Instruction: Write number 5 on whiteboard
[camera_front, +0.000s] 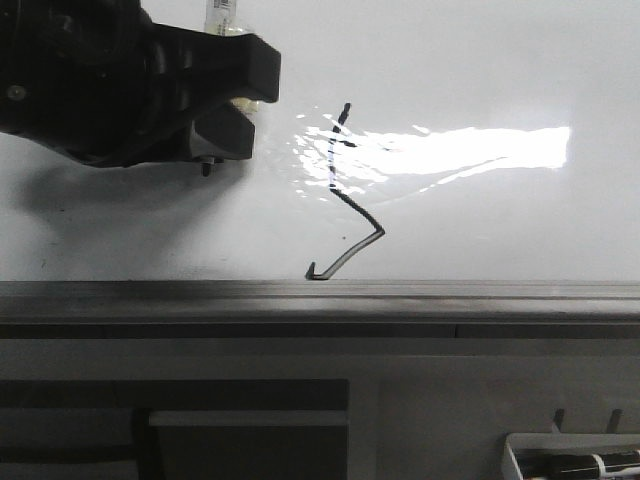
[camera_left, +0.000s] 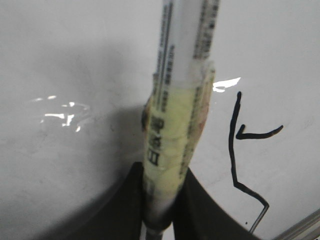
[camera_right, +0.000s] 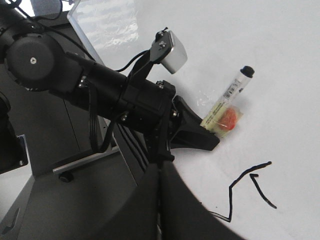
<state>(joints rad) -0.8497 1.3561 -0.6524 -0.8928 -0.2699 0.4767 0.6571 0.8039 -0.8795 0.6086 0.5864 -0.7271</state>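
Left pincer (camera_left: 162, 210) clamped on a tape-wrapped marker (camera_left: 175, 125), just beside the number 5 (camera_front: 345, 195), a black hooked stroke on the whiteboard (camera_front: 480, 70) near its grey rail edge; right pincer (camera_right: 160, 200) with fingers together, holding nothing

- You see a glossy white whiteboard (camera_front: 480, 70) with a grey rail.
- Your number 5 (camera_front: 345, 200) is a thin black line.
- The marker (camera_left: 175, 125) is white, wrapped in yellowish tape, with black print.

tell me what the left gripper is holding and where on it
The left gripper holds a marker, clamped near its lower end where yellowish tape wraps the barrel. The right gripper's fingers look shut with nothing between.
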